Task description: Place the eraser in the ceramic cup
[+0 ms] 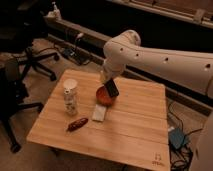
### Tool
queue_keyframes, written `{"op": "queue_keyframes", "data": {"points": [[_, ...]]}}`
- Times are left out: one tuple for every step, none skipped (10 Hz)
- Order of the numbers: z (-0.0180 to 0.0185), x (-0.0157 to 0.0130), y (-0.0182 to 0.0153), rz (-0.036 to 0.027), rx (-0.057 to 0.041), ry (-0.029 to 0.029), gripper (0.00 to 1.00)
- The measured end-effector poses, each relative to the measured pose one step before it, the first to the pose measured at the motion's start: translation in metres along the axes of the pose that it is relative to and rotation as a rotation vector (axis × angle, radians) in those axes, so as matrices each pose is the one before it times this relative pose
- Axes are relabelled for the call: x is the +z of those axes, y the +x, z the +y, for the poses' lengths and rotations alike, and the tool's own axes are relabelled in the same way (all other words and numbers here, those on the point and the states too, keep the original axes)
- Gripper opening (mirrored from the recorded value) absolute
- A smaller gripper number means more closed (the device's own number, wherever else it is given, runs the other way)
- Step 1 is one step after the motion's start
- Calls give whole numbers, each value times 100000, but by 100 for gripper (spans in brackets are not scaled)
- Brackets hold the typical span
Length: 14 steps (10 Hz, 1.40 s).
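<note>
The eraser (112, 89), a flat black block, hangs tilted just above the red bowl (103, 97), held at its upper end by my gripper (106, 80), which is shut on it. The white arm reaches in from the right and bends down over the bowl. The ceramic cup (70, 98), tall and white with faint dark marks, stands upright on the wooden table (135, 130) to the left of the bowl, well apart from the gripper.
A white flat pad (100, 113) lies just in front of the bowl. A small red pepper-like item (77, 124) lies near the table's front left. Office chairs (20, 75) stand left of the table; a blue object (177, 137) sits on the floor at right.
</note>
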<state>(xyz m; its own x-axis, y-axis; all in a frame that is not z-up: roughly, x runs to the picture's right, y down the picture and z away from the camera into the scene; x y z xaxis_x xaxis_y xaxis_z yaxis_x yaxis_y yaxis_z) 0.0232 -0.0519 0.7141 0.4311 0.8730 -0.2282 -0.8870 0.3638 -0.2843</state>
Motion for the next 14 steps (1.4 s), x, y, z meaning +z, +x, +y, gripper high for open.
{"op": "queue_keyframes", "data": {"points": [[12, -1, -3, -6, -10, -16, 0], [-21, 3, 12, 11, 29, 21, 0], [8, 5, -3, -1, -14, -4, 0], [-1, -2, 0, -4, 1, 0, 0], [-9, 25, 13, 33, 22, -11, 0], [5, 62, 24, 93, -5, -33, 0], [-14, -7, -2, -31, 17, 16, 0], [-32, 16, 18, -60, 41, 22, 0], [-84, -54, -314, -1166, -66, 126, 0], [-124, -51, -720, -2307, -434, 278, 0], [272, -3, -1728, -4649, -1853, -149, 0], [439, 183, -1657, -4512, -2294, -559, 0], [536, 478, -1523, -4736, -2251, -1258, 0], [92, 593, -937, -3642, -1147, -894, 0]]}}
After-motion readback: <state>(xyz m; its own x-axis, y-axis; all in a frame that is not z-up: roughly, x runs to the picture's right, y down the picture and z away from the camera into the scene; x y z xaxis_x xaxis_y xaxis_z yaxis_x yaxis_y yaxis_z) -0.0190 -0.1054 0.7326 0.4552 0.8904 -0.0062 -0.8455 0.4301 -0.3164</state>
